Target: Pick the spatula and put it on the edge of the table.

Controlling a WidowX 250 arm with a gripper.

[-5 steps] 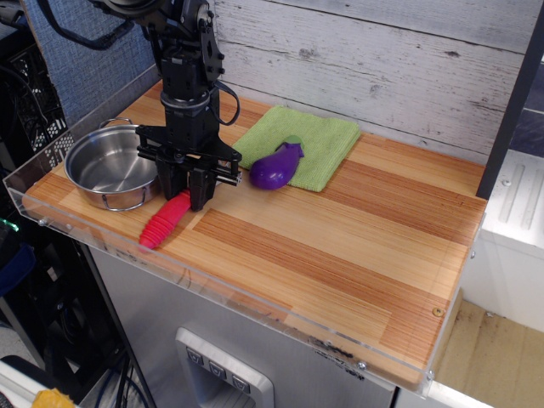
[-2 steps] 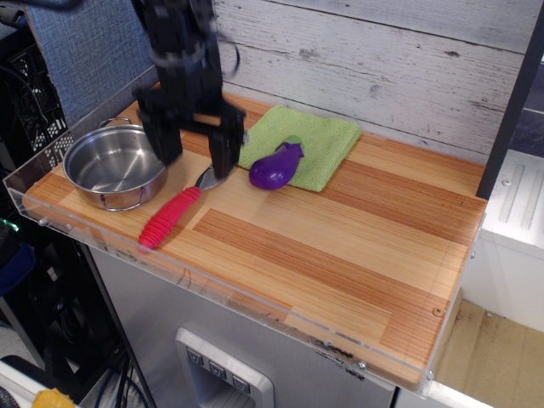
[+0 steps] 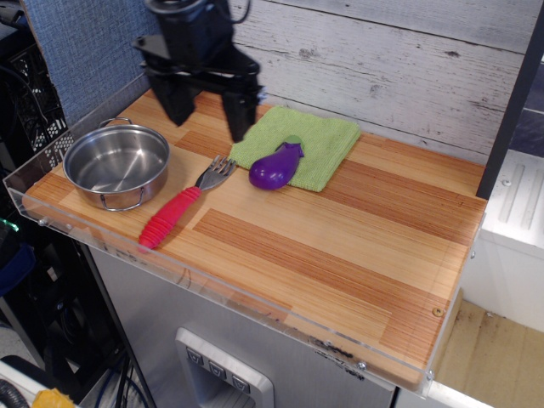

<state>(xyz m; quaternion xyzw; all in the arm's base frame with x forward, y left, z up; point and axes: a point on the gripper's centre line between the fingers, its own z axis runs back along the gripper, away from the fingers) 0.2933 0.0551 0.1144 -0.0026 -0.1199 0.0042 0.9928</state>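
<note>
The spatula (image 3: 178,208) lies flat on the striped wooden table (image 3: 340,246), near its front-left edge. Its ribbed red handle points toward the front rim and its grey pronged head points toward the back. My gripper (image 3: 209,117) is open and empty. It hangs well above the table, behind the spatula's head, with its two black fingers spread wide apart.
A steel pot (image 3: 116,165) stands left of the spatula. A purple toy eggplant (image 3: 275,166) lies on the front edge of a green cloth (image 3: 304,140). A clear acrylic rim (image 3: 170,270) runs along the table's front and left edges.
My gripper was low over the spatula's head with the fingers close together. It has opened, risen and moved back, leaving the spatula lying on the table.
</note>
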